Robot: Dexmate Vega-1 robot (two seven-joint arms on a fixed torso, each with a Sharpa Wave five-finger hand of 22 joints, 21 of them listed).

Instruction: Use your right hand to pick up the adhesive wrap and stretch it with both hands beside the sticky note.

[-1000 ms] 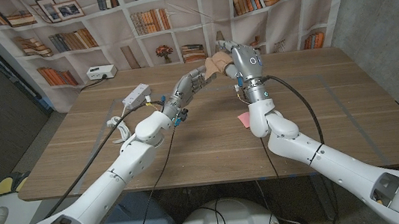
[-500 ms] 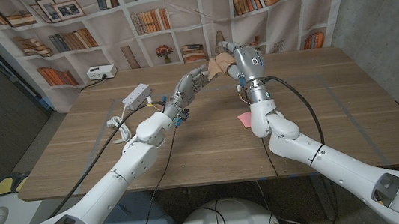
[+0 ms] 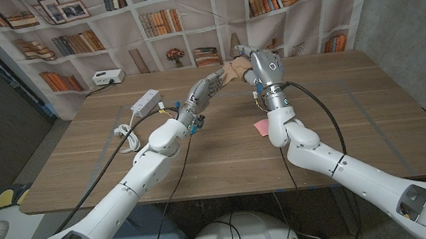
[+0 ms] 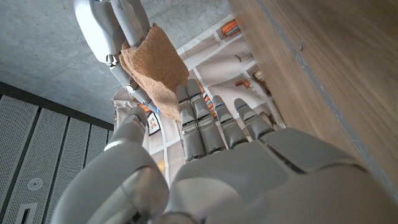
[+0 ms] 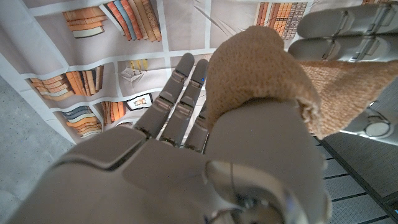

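Observation:
The adhesive wrap [image 3: 231,70] is a tan, fuzzy roll held up above the far middle of the table. My right hand [image 3: 262,67] grips the roll [image 5: 256,70], which bulges over my palm. A short strip [image 4: 153,67] runs from it to my left hand [image 3: 208,86], whose fingers [image 4: 200,115] and thumb are open at its free end. In the left wrist view the right hand [image 4: 114,26] shows above the strip. The left hand's fingers [image 5: 348,28] lie over the strip in the right wrist view. A pink sticky note [image 3: 260,126] lies on the table below the right forearm, nearer to me.
A white power strip [image 3: 143,102] with cables lies on the table's left part, beside my left arm. A small white box [image 3: 108,77] stands at the far left edge. A bookshelf backdrop hangs behind the wooden table [image 3: 357,111].
My left hand has slid a little to the right, closer to the right hand and the roll. The right hand has barely moved.

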